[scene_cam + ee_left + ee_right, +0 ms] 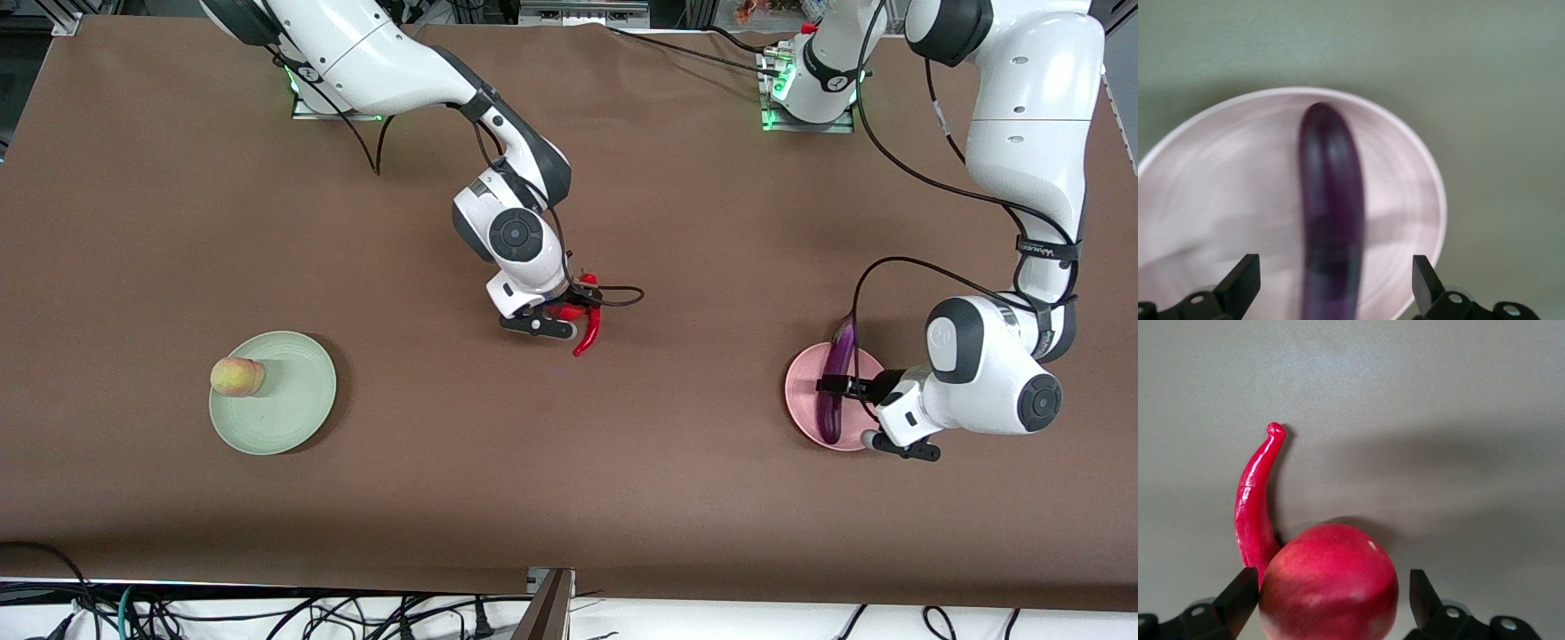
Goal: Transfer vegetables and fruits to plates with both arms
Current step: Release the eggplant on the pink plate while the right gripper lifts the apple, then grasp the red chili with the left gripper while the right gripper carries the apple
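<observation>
Resting on the mint green plate (293, 418) is the peach (236, 376). Toward the table's middle, the right gripper (1330, 600) straddles the red fruit (1329, 583), jaws wide and not yet gripping; the chili pepper (589, 333) touches it, so close squarely. On the pink plate (805, 391) lies the eggplant (836, 378), the left gripper (1337, 283) spread wide around it.

Glossy purple eggplant (837, 378) lies lengthwise across the pale pink plate (805, 404), stem end sticking past the rim. Peach (236, 376) sits on the mint green plate (293, 422) near its edge. Red round fruit (1329, 583) and curved red chili (589, 333) touch mid-bench.
</observation>
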Tool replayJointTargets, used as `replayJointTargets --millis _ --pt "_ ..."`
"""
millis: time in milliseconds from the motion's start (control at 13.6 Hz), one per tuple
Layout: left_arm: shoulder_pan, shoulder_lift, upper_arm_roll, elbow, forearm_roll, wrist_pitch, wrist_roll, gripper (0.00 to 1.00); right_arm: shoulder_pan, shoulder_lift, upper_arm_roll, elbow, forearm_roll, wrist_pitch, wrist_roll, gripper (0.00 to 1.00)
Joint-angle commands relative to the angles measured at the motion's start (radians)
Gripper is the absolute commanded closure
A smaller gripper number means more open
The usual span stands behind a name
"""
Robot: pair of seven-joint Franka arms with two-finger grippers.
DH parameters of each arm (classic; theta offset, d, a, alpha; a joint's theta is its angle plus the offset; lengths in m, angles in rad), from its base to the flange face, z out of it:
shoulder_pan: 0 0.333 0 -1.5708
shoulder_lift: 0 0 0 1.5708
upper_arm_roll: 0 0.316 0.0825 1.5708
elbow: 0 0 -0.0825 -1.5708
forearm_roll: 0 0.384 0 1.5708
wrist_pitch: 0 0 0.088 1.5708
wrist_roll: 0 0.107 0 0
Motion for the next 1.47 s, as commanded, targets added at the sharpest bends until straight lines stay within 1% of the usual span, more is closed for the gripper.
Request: replayJointTargets --millis 0,147,220,293,440,587,660,733,880,1027,1174,1247,1394 --pt "-0.047 -0.025 0.003 0.006 -0.022 -0.037 -0.116 0.00 0.005 0.005 -0.003 0.000 -0.016 0.020 0.029 0.17" --pt "-0.053 -0.028 -0.037 0.006 -0.112 -0.067 -0.245 0.00 0.004 0.011 -0.003 -0.001 -0.015 0.030 0.029 0.57" --pt "-0.056 -0.028 -0.052 0.006 -0.126 -0.080 -0.348 0.00 0.005 0.010 -0.005 0.000 -0.016 0.030 0.026 0.66" --pt "-0.065 -0.028 -0.089 0.008 -0.125 -0.081 -0.439 0.00 0.001 0.004 -0.013 0.003 -0.016 0.028 0.018 0.71" --pt "-0.079 -0.034 -0.156 0.006 -0.117 -0.075 -0.581 0.00 -0.020 -0.028 -0.014 0.005 -0.016 0.016 0.006 0.75" --pt "-0.148 -0.034 -0.160 0.006 -0.120 -0.065 -0.744 0.00 -0.077 -0.070 -0.013 0.006 -0.013 -0.051 -0.015 0.75" --pt "-0.191 -0.033 -0.160 0.006 -0.119 -0.046 -0.807 0.00 -0.109 -0.096 -0.010 0.008 -0.013 -0.105 -0.087 0.75" --pt "-0.235 -0.034 -0.158 -0.003 -0.120 0.006 -0.855 0.00 -0.148 -0.122 -0.014 0.008 -0.010 -0.165 -0.194 0.75" --pt "-0.306 -0.033 -0.160 -0.034 -0.119 0.052 -0.956 0.00 -0.247 -0.147 -0.014 0.008 -0.013 -0.263 -0.396 0.75" --pt "-0.401 -0.024 -0.160 -0.057 -0.120 0.134 -1.095 0.00 -0.364 -0.162 -0.017 0.006 -0.016 -0.312 -0.625 0.75" --pt "-0.484 -0.004 -0.150 -0.083 -0.119 0.222 -1.145 0.00 -0.473 -0.162 -0.022 0.006 -0.019 -0.343 -0.834 0.75" --pt "-0.493 -0.001 -0.149 -0.087 -0.117 0.236 -1.145 0.00 -0.514 -0.161 -0.028 0.002 -0.021 -0.343 -0.915 0.75" --pt "-0.503 0.013 -0.147 -0.087 -0.102 0.238 -1.145 0.00 -0.553 -0.151 -0.061 -0.001 -0.039 -0.342 -1.008 0.75"
